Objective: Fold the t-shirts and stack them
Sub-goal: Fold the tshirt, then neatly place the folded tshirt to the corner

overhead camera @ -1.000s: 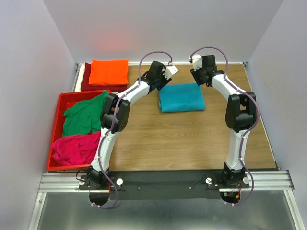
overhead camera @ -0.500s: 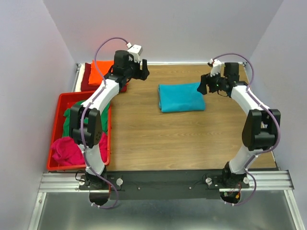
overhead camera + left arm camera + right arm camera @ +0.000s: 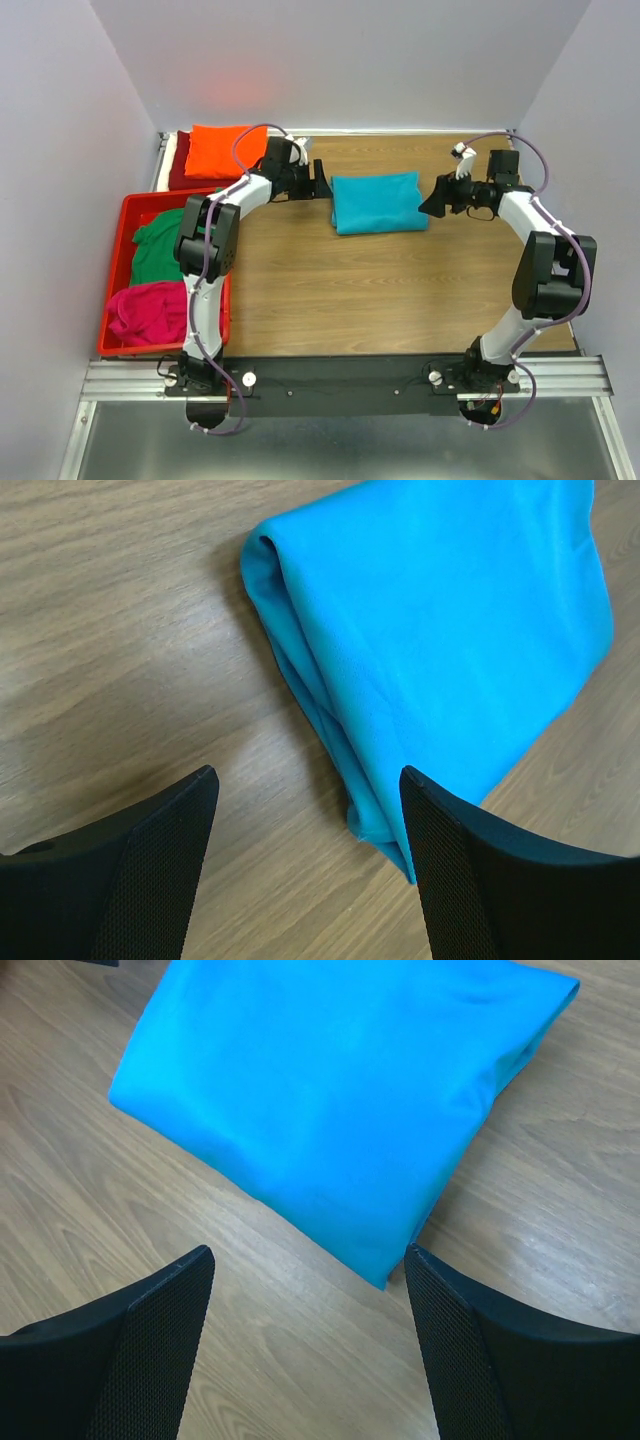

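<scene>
Orange t-shirt (image 3: 227, 150), dark red t-shirt (image 3: 179, 165) mostly hidden

Overhead and close wrist views share turquoise t-shirt (image 3: 378, 202)

- Your left arm (image 3: 207, 245): rises from its base at the near left, elbow bent, forearm reaching toward the far middle.
- Your left hand (image 3: 318, 186): points right, jaws spread wide, nothing between its two black fingers (image 3: 150, 870).
- Your right arm (image 3: 552, 272): rises from its base at the near right, bends at the elbow, forearm angled toward the far side.
- Your right hand (image 3: 431, 204): points left, facing the left hand, jaws wide apart, holding nothing.
</scene>
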{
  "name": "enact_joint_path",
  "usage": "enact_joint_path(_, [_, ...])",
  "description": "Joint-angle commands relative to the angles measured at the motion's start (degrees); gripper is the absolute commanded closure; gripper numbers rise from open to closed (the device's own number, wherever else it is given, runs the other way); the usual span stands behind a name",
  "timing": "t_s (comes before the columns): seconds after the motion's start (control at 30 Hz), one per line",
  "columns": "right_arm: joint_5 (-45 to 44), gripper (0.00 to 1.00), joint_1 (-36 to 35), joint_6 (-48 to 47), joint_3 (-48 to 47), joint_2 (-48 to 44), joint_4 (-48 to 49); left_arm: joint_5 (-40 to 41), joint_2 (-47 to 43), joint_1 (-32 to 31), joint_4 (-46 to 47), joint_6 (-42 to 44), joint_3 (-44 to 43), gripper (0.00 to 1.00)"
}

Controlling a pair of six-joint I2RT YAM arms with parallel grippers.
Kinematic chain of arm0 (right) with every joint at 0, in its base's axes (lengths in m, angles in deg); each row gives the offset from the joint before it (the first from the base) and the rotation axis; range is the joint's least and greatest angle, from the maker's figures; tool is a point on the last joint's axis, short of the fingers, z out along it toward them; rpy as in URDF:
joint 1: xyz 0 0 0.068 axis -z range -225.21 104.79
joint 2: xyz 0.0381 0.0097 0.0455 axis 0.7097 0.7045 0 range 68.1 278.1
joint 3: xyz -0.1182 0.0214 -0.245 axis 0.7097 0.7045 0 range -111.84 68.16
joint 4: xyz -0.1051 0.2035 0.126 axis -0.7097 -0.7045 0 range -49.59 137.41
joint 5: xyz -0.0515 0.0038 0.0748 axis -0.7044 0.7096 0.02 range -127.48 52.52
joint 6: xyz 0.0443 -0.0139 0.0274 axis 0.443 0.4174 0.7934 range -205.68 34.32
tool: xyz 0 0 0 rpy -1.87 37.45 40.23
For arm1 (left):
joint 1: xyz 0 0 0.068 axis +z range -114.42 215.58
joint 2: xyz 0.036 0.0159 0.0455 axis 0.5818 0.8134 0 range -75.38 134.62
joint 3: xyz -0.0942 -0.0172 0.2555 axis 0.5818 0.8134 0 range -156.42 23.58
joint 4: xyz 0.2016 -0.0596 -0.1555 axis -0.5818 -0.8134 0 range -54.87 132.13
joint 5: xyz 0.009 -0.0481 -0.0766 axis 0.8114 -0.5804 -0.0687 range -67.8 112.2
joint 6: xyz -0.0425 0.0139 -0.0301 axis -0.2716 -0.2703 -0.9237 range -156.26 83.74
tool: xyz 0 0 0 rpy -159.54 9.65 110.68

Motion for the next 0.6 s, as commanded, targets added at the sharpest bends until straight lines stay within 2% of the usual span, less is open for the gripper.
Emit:
enact_joint_path(0.0, [6.13,0.17,1.97,-1.66,0.93,-1.54,-1.36,-1.05,2.19,-0.96,-0.88,-4.37,-3.31,0.20])
enact_joint_path(0.27, [9.57,0.17,3.47,-2.10,0.93,-1.45,-2.24,4.05,7.82,-2.90,-5.28,-8.94,-8.32,0.20])
enact_joint_path(0.4, [10.53,0.17,3.82,-2.36,0.84,-2.15,-2.50,9.14,12.64,-4.57,-13.42,-10.70,-15.77,0.20])
enact_joint_path(0.57, [11.24,0.17,4.26,-2.36,0.84,-2.33,-2.77,7.92,15.11,-6.41,-16.01,-12.55,-18.35,0.22])
